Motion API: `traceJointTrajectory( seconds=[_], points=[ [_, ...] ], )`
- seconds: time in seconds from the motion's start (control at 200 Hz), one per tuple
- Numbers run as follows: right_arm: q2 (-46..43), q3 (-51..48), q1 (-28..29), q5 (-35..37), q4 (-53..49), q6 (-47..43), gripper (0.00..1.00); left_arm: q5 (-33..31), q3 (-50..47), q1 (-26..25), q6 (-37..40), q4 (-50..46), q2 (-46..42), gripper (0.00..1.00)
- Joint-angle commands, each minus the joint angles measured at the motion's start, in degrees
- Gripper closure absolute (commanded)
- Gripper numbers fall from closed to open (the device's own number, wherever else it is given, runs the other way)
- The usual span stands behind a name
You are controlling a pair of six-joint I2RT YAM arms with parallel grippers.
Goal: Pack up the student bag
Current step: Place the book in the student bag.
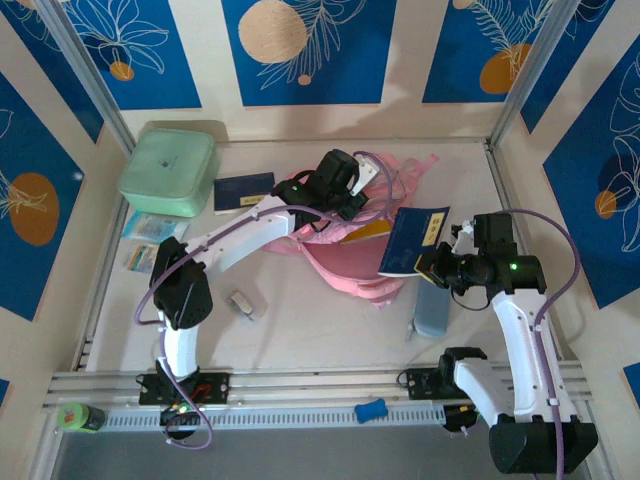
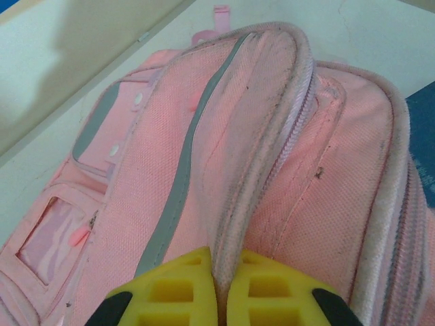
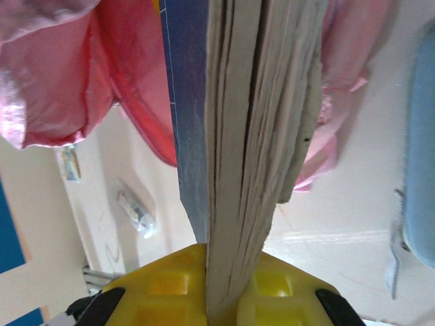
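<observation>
The bag (image 1: 335, 262) lies crumpled at the centre of the table (image 1: 320, 340). The left gripper (image 1: 348, 205) sits at the bag's upper edge in the top view, pinched tight on a fold of pink fabric beside the zipper (image 2: 299, 115). Just right of the bag, the right gripper (image 1: 432, 262) is clamped on a blue book (image 1: 415, 238) that reaches over the bag's right side. The gold mark on its cover is too small to read. Below it lies a grey-blue pouch (image 1: 432, 310). At upper left are a second blue book (image 1: 243, 190) and a mint box (image 1: 168, 172).
</observation>
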Motion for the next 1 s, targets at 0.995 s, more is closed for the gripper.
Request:
traceJointTrajectory(
  seconds=[0.995],
  points=[
    [29.92, -13.86, 6.46, -25.13, 60.60, 12.36, 1.00, 7.18, 1.66, 1.90, -3.11, 4.29, -6.41, 1.00]
  ],
)
